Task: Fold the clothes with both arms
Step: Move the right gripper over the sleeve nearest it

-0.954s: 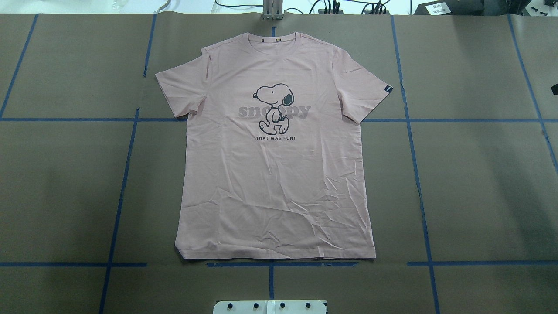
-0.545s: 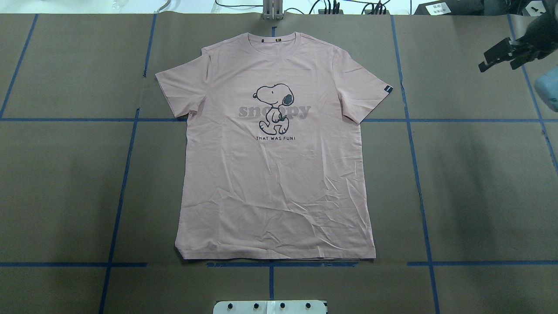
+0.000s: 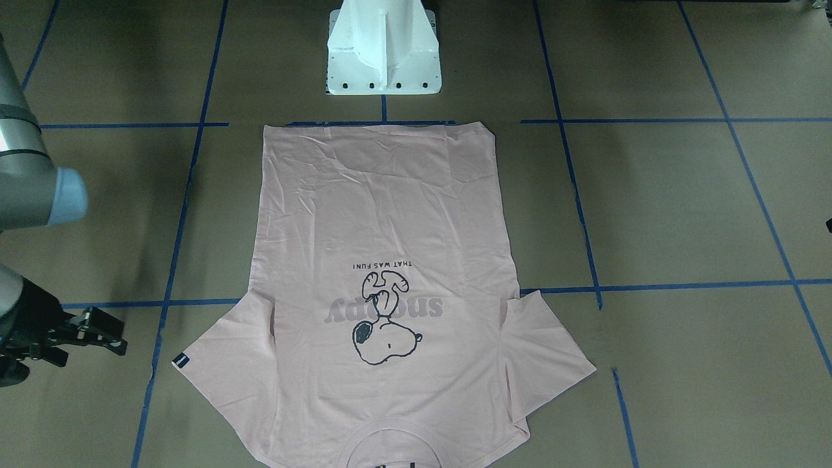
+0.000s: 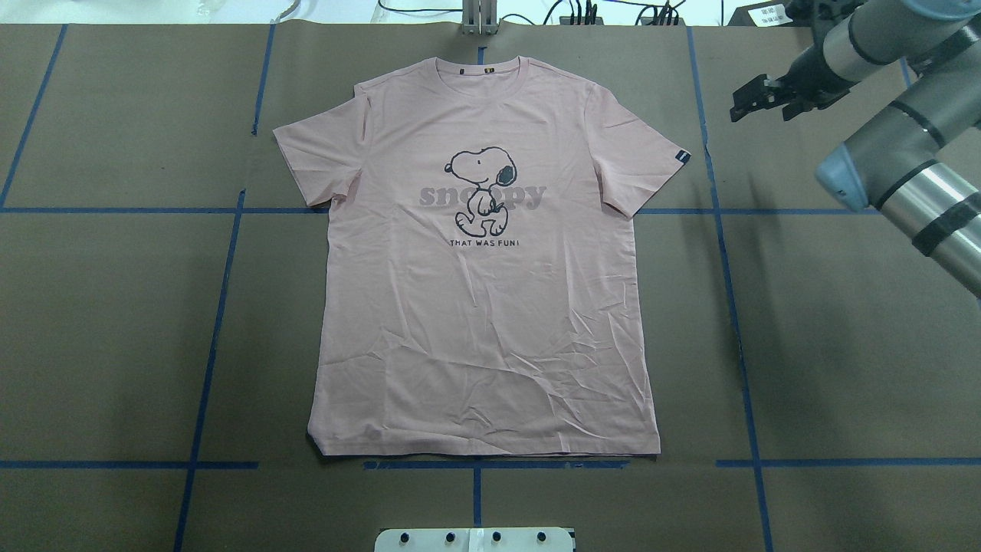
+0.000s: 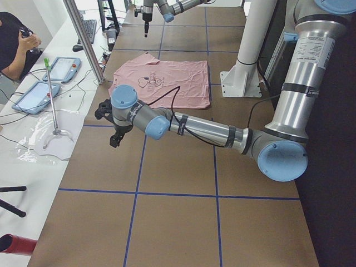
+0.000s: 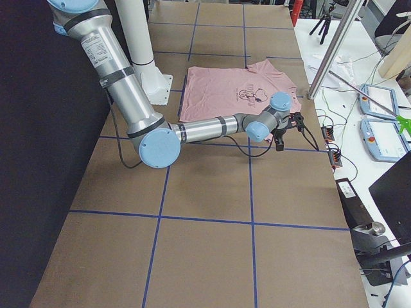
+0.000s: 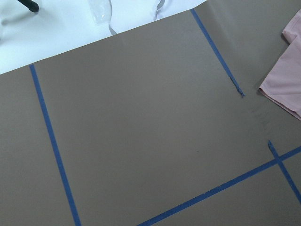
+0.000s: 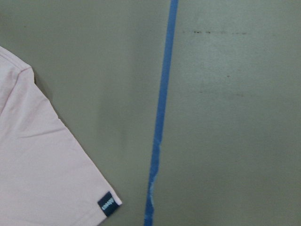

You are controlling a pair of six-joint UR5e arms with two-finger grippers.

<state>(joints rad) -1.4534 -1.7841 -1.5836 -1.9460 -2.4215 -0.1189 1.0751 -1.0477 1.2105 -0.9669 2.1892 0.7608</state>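
A pale pink Snoopy T-shirt (image 4: 490, 307) lies flat and print-up in the middle of the brown tabletop (image 4: 843, 345), collar away from the robot and hem (image 4: 483, 448) toward its base, with nothing folded yet. The right gripper (image 4: 759, 103) hangs above bare paper just outside the sleeve (image 4: 636, 153) that carries the small dark tag (image 8: 107, 205). Its jaws are spread fairly wide and empty, touching neither cloth nor tabletop. The step in hand looks like the approach to a first grasp, and it will go best if the gripper drops low at the sleeve's outer edge, straddles the fabric and pinches both layers without scraping up the paper. The left gripper (image 5: 114, 133) appears only in the side view, well out from the opposite sleeve (image 4: 314, 157) and holding nothing that shows — its jaws stand wide. Its wrist camera catches only the tip of that sleeve at the frame's edge, so it probably has farther to travel. The fold should come out straight only if both arms take matching points and lift together at an even height. The creases across the lower body suggest thin cloth that drags and bunches — a slow, level carry seems wise.
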